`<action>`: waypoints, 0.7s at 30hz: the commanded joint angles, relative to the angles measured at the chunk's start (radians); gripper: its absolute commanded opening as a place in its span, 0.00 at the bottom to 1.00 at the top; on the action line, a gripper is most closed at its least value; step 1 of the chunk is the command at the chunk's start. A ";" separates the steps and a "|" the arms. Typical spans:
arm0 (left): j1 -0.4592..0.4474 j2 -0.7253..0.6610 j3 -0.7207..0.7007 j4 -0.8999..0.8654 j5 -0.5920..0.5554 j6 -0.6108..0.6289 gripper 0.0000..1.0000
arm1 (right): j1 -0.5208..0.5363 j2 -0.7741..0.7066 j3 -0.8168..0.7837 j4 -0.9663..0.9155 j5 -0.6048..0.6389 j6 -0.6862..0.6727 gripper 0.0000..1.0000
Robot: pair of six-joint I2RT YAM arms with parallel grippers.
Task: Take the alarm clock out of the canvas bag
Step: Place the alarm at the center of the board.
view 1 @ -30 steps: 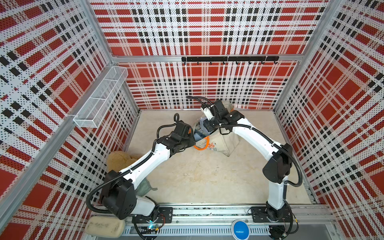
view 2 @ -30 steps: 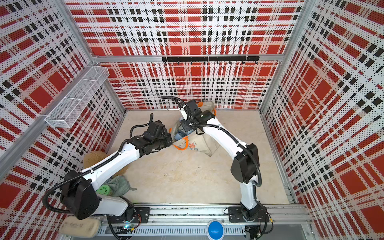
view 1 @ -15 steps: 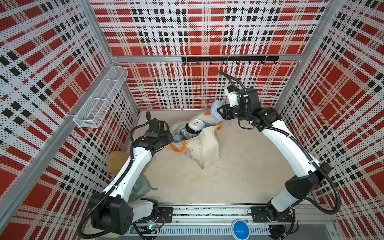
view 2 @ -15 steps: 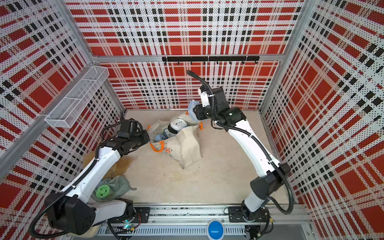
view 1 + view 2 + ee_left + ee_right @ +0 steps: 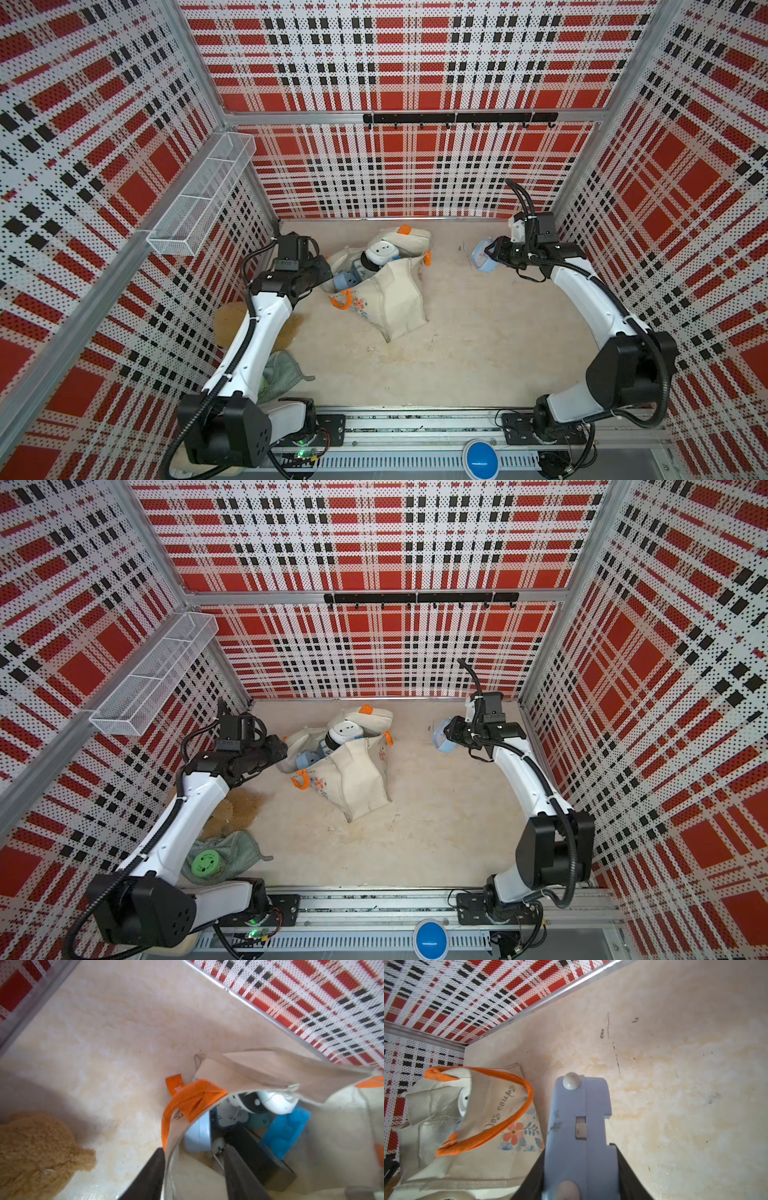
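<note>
The likeliest slip lay with the right gripper (image 5: 579, 1153). Its fingers were closed partway on the flat sides of the alarm clock (image 5: 596, 1126), a smooth plastic casing. A quick swing or a hard touchdown could have let it pivot or slide out. It hung clear of the table (image 5: 478, 353). Let go from any height, it would probably have tipped onto a face rather than stood. The clock was fully outside the canvas bag (image 5: 390, 291), well apart from it on the side away from the left arm.

A second hazard sat at the bag's mouth. The left gripper (image 5: 193, 1148) stood open and held nothing. One finger was inside the rim and the other outside, with the canvas edge passing between them beside the orange handle (image 5: 193, 1097). Pulling back at an angle could have hooked that soft rim and dragged the slumped bag, spilling its contents. Inside the bag a dial with numerals (image 5: 228, 1115) also showed; whether that was another clock I could not tell.

The held clock was pale blue, slim and round-cornered. It had grey-white domed knobs (image 5: 571, 1081) and a small rectangular catch (image 5: 580, 1128) on its edge.
</note>
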 commanded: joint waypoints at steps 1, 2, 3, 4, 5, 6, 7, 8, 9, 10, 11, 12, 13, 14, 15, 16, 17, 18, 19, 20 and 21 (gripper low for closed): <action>-0.080 -0.015 0.100 -0.016 -0.050 0.061 0.66 | -0.038 0.051 -0.019 0.140 -0.103 0.010 0.43; -0.114 -0.013 0.126 -0.025 -0.073 0.075 0.68 | -0.046 0.072 -0.028 0.154 -0.114 0.009 0.43; -0.149 -0.008 0.150 -0.033 -0.093 0.084 0.71 | -0.053 0.094 -0.031 0.163 -0.131 0.009 0.43; -0.186 0.001 0.176 -0.040 -0.110 0.090 0.73 | -0.059 0.120 -0.030 0.172 -0.155 -0.004 0.43; -0.212 0.008 0.194 -0.042 -0.116 0.094 0.74 | -0.064 0.143 -0.029 0.176 -0.173 -0.025 0.43; -0.242 0.015 0.210 -0.043 -0.121 0.096 0.74 | -0.066 0.160 -0.029 0.176 -0.183 -0.030 0.43; -0.278 0.025 0.228 -0.046 -0.128 0.095 0.74 | -0.067 0.176 -0.033 0.181 -0.194 -0.039 0.43; -0.303 0.034 0.242 -0.046 -0.133 0.092 0.74 | -0.070 0.184 -0.041 0.191 -0.198 -0.043 0.43; -0.326 0.042 0.253 -0.046 -0.135 0.090 0.74 | -0.070 0.187 -0.056 0.203 -0.198 -0.045 0.43; -0.353 0.053 0.264 -0.045 -0.140 0.089 0.74 | -0.072 0.188 -0.077 0.217 -0.201 -0.047 0.43; -0.373 0.065 0.275 -0.045 -0.141 0.091 0.74 | -0.076 0.186 -0.095 0.228 -0.204 -0.045 0.43; -0.393 0.073 0.285 -0.045 -0.145 0.092 0.75 | -0.079 0.183 -0.110 0.230 -0.212 -0.047 0.43; -0.413 0.083 0.296 -0.043 -0.145 0.093 0.75 | -0.080 0.176 -0.128 0.231 -0.223 -0.051 0.43; -0.429 0.092 0.304 -0.043 -0.142 0.100 0.75 | -0.080 0.166 -0.147 0.231 -0.232 -0.059 0.43; -0.443 0.100 0.312 -0.043 -0.138 0.109 0.76 | -0.080 0.151 -0.168 0.234 -0.244 -0.065 0.43; -0.456 0.108 0.321 -0.043 -0.135 0.120 0.77 | -0.080 0.133 -0.198 0.244 -0.263 -0.070 0.43; -0.464 0.115 0.325 -0.040 -0.128 0.131 0.77 | -0.080 0.118 -0.224 0.250 -0.283 -0.077 0.43; -0.470 0.120 0.329 -0.039 -0.121 0.139 0.78 | -0.080 0.104 -0.244 0.246 -0.304 -0.084 0.43; -0.475 0.125 0.329 -0.035 -0.112 0.143 0.78 | -0.080 0.088 -0.270 0.246 -0.332 -0.089 0.43; -0.476 0.127 0.328 -0.030 -0.099 0.147 0.79 | -0.080 0.076 -0.294 0.248 -0.363 -0.093 0.43; -0.477 0.129 0.327 -0.026 -0.088 0.149 0.79 | -0.078 0.063 -0.317 0.246 -0.385 -0.098 0.43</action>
